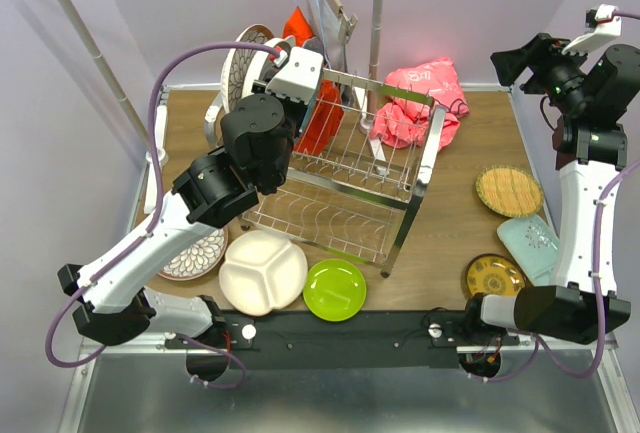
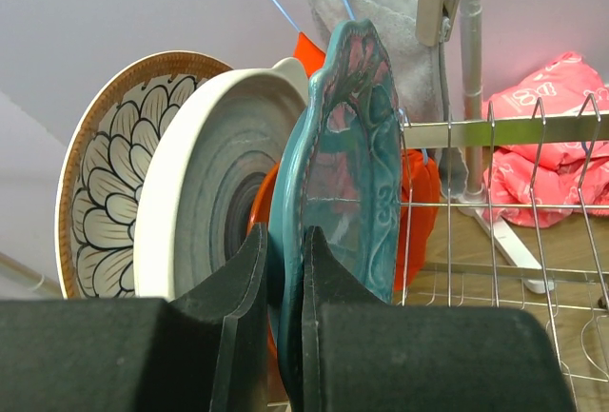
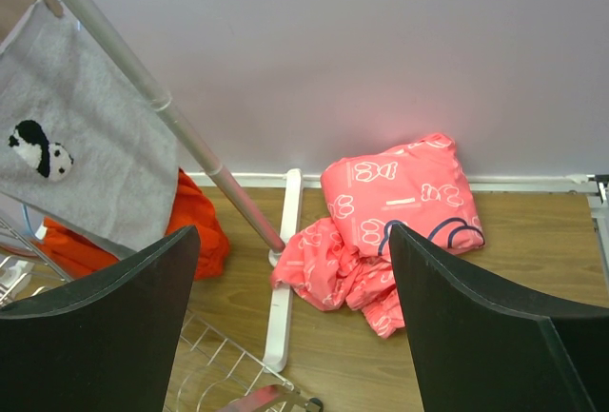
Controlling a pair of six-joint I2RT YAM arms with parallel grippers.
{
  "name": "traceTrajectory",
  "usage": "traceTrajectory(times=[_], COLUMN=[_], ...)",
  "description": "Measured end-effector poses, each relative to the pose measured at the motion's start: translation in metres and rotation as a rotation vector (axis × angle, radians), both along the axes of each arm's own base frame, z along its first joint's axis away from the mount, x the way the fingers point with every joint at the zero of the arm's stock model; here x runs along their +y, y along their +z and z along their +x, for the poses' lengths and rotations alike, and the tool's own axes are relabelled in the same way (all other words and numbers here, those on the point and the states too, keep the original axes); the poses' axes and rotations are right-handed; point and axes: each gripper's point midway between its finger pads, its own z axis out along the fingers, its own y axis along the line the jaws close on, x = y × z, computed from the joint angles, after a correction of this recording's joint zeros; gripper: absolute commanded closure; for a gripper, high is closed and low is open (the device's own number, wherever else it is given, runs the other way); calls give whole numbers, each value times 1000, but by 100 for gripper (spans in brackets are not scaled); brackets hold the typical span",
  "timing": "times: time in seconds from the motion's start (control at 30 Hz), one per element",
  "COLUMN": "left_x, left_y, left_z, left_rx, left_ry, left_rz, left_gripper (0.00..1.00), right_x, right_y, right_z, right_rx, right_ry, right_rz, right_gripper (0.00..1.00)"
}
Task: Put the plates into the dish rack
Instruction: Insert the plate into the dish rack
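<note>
The left gripper [image 2: 284, 241] was clenched on the lower rim of the teal plate [image 2: 343, 193], which stood upright near the left end of the dish rack [image 2: 495, 131], with 2 more plates on edge just to its left. The plate probably needed to be kept vertical and let go only once its edge sat between wires; its seating was hidden. The left arm reached up and forward with its wrist level. The right gripper [image 3: 293, 236] hung raised and well apart, its jaws released and empty.
</note>
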Motion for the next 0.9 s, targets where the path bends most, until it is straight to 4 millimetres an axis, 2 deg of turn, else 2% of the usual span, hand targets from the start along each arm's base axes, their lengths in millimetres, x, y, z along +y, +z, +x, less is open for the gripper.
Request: traceTrajectory(times=[0.9], left_x=[5], left_y=[-2], left_z=[1], left_rx=[6], left_ry=[30], left_rz=[-54], left_gripper=[100], right_x=[0], right_y=[0], right_z=[-1], right_rx=[0], right_ry=[0], right_rz=[0], right_gripper=[11])
